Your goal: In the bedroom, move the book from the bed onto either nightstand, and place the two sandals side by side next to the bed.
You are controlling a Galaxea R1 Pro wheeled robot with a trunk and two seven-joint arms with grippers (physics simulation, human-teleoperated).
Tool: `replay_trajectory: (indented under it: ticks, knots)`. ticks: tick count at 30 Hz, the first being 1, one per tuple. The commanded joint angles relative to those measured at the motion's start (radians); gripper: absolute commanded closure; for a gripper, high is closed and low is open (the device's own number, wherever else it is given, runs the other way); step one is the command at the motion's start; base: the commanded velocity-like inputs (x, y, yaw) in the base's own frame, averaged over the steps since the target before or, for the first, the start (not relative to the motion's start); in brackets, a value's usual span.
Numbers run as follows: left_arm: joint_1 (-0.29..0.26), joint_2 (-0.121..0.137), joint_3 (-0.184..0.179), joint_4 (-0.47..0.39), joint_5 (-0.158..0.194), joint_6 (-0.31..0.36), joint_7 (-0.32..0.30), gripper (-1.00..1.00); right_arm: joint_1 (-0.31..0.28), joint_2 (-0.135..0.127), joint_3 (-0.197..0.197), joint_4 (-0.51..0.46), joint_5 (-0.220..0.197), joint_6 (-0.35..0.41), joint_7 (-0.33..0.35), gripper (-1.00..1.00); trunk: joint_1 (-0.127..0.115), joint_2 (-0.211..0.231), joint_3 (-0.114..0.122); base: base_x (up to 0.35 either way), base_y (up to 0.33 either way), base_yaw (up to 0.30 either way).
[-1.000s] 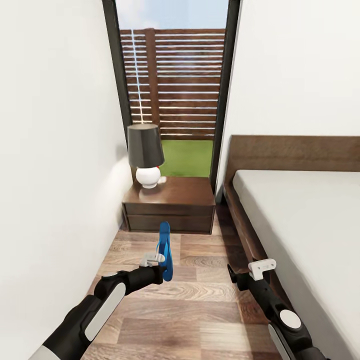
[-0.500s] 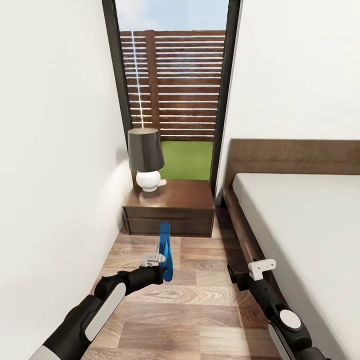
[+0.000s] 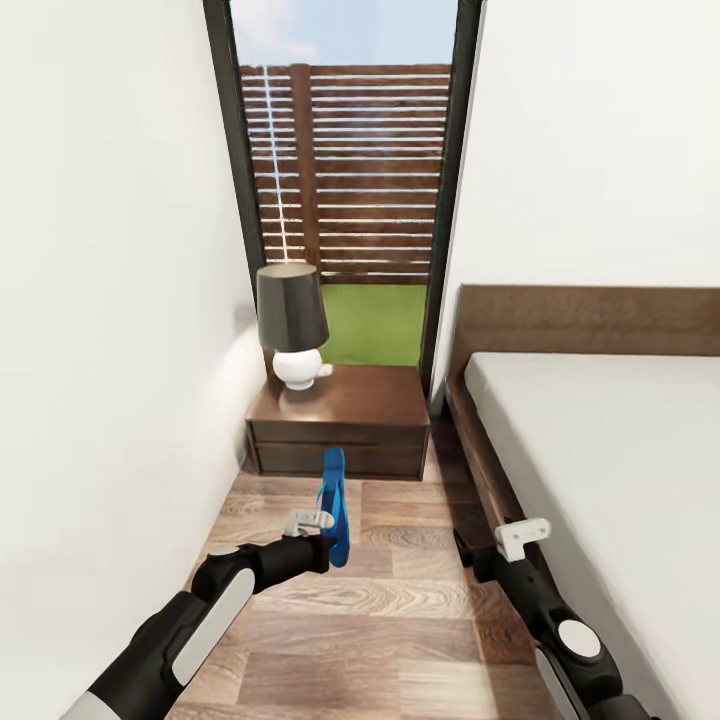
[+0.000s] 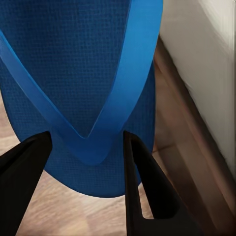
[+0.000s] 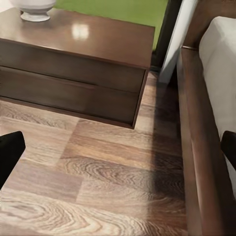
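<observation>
My left gripper (image 3: 322,535) was clamped on 1 blue sandal (image 3: 333,505), held on edge. It looked light and floppy, best gripped mid-sole. The right gripper (image 5: 118,147) stood wide apart, empty.

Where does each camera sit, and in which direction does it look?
Head view: on the robot's head, looking forward and down at the floor between wall and bed, toward the nightstand, lamp and window; both arms show, the left gripper holding a sandal.
Left wrist view: on the left arm, looking along its fingers at the sandal.
Right wrist view: on the right arm, facing floor, nightstand, bed frame; open finger tips at the edges.
Shared: head and right wrist both show nightstand and bed.
</observation>
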Motion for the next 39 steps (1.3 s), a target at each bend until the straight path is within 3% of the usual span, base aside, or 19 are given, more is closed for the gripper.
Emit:
replay_trajectory:
  ticks: [1, 5, 10, 12, 16, 20, 22, 24, 30, 35, 39]
  knots:
    - [-0.001, 0.001, -0.001, -0.001, 0.001, 0.003, 0.0, 1.0, 0.0, -0.001, 0.01, -0.002, -0.002, 0.005, 0.0, -1.0, -0.004, 0.007, 0.002, 0.0, 0.0, 0.0]
    - [-0.001, 0.001, -0.001, -0.001, 0.001, 0.003, 0.0, 1.0, 0.0, -0.001, 0.062, -0.001, -0.002, 0.005, -0.001, -1.0, -0.019, 0.035, 0.015, 0.0, 0.0, 0.0]
    - [-0.001, 0.001, -0.001, -0.001, 0.001, 0.003, 0.0, 1.0, 0.0, -0.002, 0.074, 0.0, -0.006, 0.015, 0.002, -1.0, -0.039, 0.07, 0.03, 0.0, 0.0, 0.0]
    - [-0.001, 0.001, -0.001, -0.001, 0.002, 0.003, 0.0, 1.0, -0.001, -0.003, 0.075, 0.0, -0.028, 0.019, 0.005, -1.0, -0.046, 0.084, 0.037, 0.0, 0.0, 0.0]
    - [-0.001, 0.001, -0.001, -0.001, 0.002, 0.004, -0.002, 1.0, -0.001, -0.005, 0.074, 0.001, -0.146, 0.022, 0.053, -1.0, -0.062, 0.112, 0.049, 0.0, 0.0, 0.0]
    - [-0.001, 0.001, -0.001, -0.001, 0.003, 0.005, -0.002, 1.0, -0.001, -0.011, 0.072, 0.0, -0.383, 0.05, 0.162, -1.0, -0.077, 0.14, 0.062, 0.0, 0.0, 0.0]
    - [-0.001, 0.001, -0.001, -0.001, 0.003, 0.005, -0.002, 1.0, -0.001, -0.013, 0.071, 0.0, -0.46, 0.074, 0.206, -1.0, -0.085, 0.154, 0.068, 0.0, 0.0, 0.0]
    - [-0.001, 0.001, -0.001, -0.001, 0.003, 0.005, -0.002, 1.0, -0.001, -0.015, 0.071, 0.001, -0.502, 0.087, 0.23, -1.0, -0.092, 0.168, 0.074, 0.0, 0.0, 0.0]
    - [-0.001, 0.001, -0.001, -0.001, 0.003, 0.006, -0.003, 1.0, -0.001, -0.015, 0.065, 0.004, -0.53, 0.093, 0.242, -1.0, -0.115, 0.21, 0.093, 0.0, 0.0, 0.0]
    - [-0.001, 0.001, -0.002, -0.001, 0.003, 0.006, -0.004, 1.0, -0.001, -0.015, 0.059, 0.006, -0.632, 0.093, 0.288, -1.0, -0.134, 0.245, 0.109, 0.0, 0.0, 0.0]
    - [-0.001, 0.001, -0.013, -0.001, 0.003, 0.005, -0.004, 1.0, -0.001, -0.014, 0.06, 0.006, -0.645, 0.093, 0.299, -1.0, -0.15, 0.273, 0.121, 0.0, 0.0, 0.0]
